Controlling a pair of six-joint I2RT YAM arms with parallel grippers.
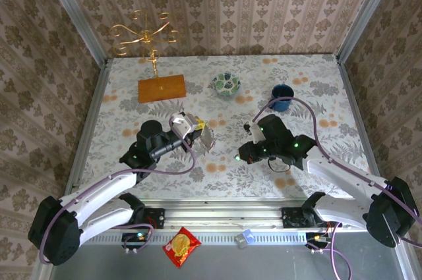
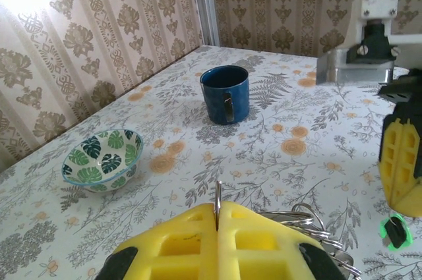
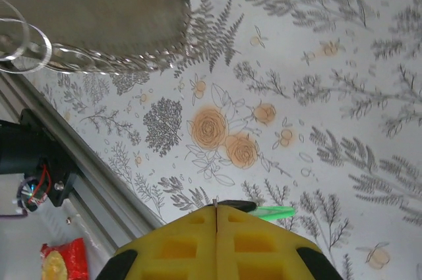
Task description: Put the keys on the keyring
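We find the keyring (image 3: 151, 64) cut off by the top edge, and a key (image 3: 273, 212) mostly hidden behind the right gripper (image 3: 217, 209).

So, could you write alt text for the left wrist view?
The yellow left end effector is shut on a thin metal keyring. On the floral table stand a blue mug and a green leafy bowl; a green key shows at right.
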